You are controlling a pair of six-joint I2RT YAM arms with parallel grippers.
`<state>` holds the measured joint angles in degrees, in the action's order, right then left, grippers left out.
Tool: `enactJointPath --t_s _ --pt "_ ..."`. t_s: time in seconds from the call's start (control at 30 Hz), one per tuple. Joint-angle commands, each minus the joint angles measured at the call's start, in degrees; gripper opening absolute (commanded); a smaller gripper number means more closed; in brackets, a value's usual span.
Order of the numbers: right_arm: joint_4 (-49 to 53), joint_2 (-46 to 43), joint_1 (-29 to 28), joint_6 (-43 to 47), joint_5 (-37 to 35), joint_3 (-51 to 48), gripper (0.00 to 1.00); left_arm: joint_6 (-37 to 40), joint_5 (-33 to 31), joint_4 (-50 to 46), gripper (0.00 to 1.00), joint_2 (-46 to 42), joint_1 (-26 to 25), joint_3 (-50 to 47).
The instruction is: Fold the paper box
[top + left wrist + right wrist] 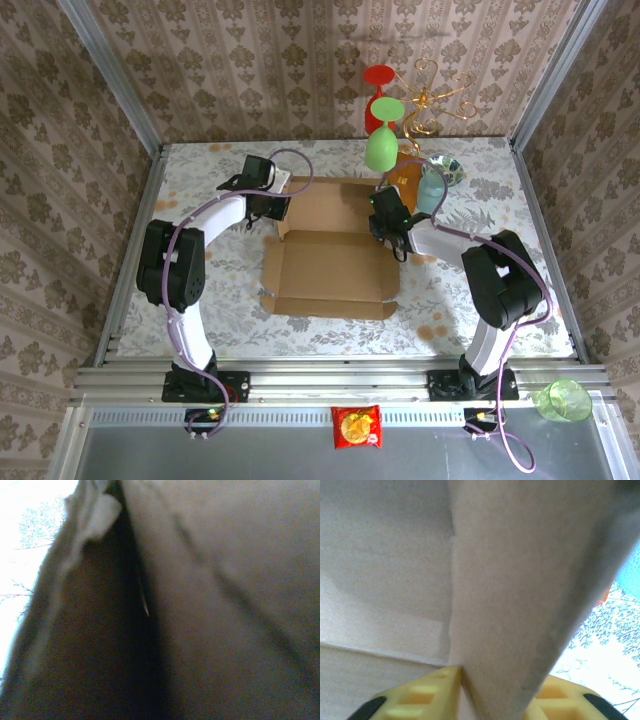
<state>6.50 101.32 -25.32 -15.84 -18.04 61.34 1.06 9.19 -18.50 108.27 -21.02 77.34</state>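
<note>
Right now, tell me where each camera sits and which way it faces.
Top external: above and behind the arms, looking down at the table and paper box; both arms, left hand and right hand show.
Left wrist: pressed close against the box's cardboard, dark and blurred; table at its left edge.
Right wrist: faces a raised flap standing between its own yellow fingers.
Shared: both wrist views catch box cardboard and a strip of patterned table.

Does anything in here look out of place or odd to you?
Two things sit off the table: a green cup, apparently tipped over, on the metal frame past the near right corner, and a red snack packet on the grey ledge at the near edge. The paper box looks worn, with a ragged edge.
</note>
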Motion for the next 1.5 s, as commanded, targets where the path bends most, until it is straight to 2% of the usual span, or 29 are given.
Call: enactJointPath --t_s 0.0,0.13,0.27,0.37,0.5,0.67,0.9,1.1,1.23,1.47 --pt "0.35 -0.7 0.49 1.23 0.14 2.19 0.2 0.79 1.3 -3.43 0.0 -0.87 -0.64 -0.09" --pt "1.67 -0.08 0.42 0.45 -1.22 2.55 0.01 0.48 1.12 -3.6 0.0 -0.67 -0.81 0.19" --pt "2.43 -0.67 -0.63 -0.81 -4.03 1.71 0.0 -0.08 -0.29 -4.69 0.0 -0.26 -1.21 1.06" --pt "6.91 -0.57 -2.45 -3.35 -10.25 2.82 0.0 -1.25 -2.86 -5.84 0.0 0.06 -1.99 1.65" --pt "16.79 0.57 -4.22 -11.17 -19.28 6.17 0.0 -3.28 -6.86 -7.4 0.0 0.43 -3.56 2.43" --pt "21.11 1.68 -6.26 -15.08 -24.72 8.38 0.0 -5.85 -9.98 -9.29 0.0 1.37 -4.74 3.81" --pt "23.29 2.45 -7.29 -15.69 -22.88 11.44 0.0 -7.34 -11.81 -10.19 0.0 2.71 -6.93 4.97" --pt "18.96 0.58 -5.14 -11.56 -17.25 9.97 0.0 -5.46 -12.18 -11.92 0.0 3.69 -7.11 5.88" --pt "16.57 -0.94 -1.94 -9.79 -10.68 9.31 0.15 -4.15 -12.44 -13.44 0.0 4.53 -7.12 6.92" --pt "16.35 -1.38 0.3 -8.29 -7.4 11.12 0.29 -3.08 -12.44 -14.44 0.0 5.33 -7.11 8.29"
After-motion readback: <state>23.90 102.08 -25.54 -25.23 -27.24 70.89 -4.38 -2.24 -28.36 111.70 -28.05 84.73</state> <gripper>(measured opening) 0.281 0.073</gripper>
